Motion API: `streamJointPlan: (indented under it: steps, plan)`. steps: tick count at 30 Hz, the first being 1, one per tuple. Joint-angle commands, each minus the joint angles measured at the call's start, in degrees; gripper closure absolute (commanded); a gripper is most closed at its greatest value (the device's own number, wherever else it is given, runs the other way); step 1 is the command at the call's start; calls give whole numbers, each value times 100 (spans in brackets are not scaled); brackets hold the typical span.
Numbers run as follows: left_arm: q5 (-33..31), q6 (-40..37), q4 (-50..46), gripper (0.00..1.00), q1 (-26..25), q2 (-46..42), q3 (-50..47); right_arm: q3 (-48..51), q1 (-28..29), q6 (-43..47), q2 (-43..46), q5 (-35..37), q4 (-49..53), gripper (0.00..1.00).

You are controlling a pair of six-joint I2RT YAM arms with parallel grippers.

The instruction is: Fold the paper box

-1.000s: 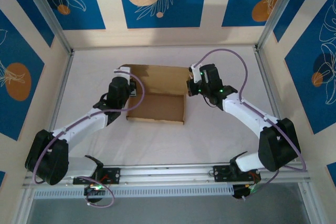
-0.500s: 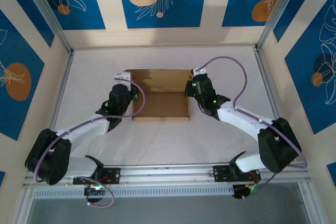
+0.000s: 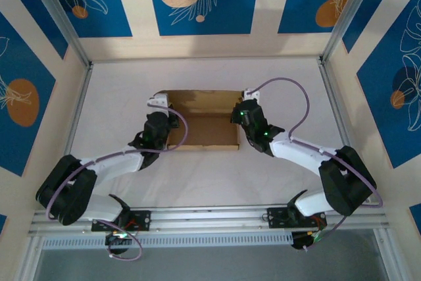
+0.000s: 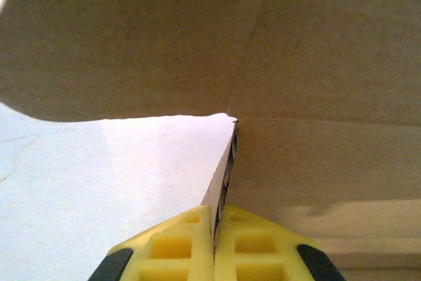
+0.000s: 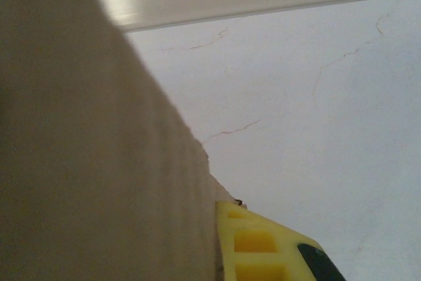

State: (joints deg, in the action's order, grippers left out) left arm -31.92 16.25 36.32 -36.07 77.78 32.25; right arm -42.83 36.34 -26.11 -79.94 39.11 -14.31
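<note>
The paper box (image 3: 204, 131) is a shallow brown cardboard tray in the middle of the table, with its back flap (image 3: 199, 100) standing up behind it. My left gripper (image 3: 162, 123) is at the box's left wall. In the left wrist view its yellow fingers (image 4: 172, 249) are shut on the thin edge of that wall (image 4: 223, 176), with the flap (image 4: 316, 57) looming above. My right gripper (image 3: 243, 116) is at the right wall. In the right wrist view one yellow finger (image 5: 263, 248) presses against the cardboard (image 5: 99, 162), which hides the other finger.
The white table (image 3: 118, 90) is bounded by metal frame posts (image 3: 72, 44) at left and right and a rail (image 3: 210, 216) along the near edge. Open room lies around the box on all sides.
Both grippers have turned almost in place while holding the side walls. The box has turned from skewed to square with the table, and the back flap now stands steeper.
</note>
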Motion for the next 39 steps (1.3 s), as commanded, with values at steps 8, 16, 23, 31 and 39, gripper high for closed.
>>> streamJointPlan:
  steps: [8,16,23,31,39]
  plan:
    - [35,144,1324,99,-173,-16,-852,685,603,-374,219,545,-744,100]
    - [-16,-34,2063,98,-307,240,-1258,1258,879,-222,272,668,-1335,100]
    - [-69,-276,2882,97,-452,582,-1615,1673,1068,-397,334,873,-1409,100]
    - [-165,-519,3422,97,-489,883,-1898,1903,1201,-661,470,910,-1233,93]
    - [-60,-1142,3895,98,-511,1123,-1953,1958,1078,-313,1106,308,-1146,47]
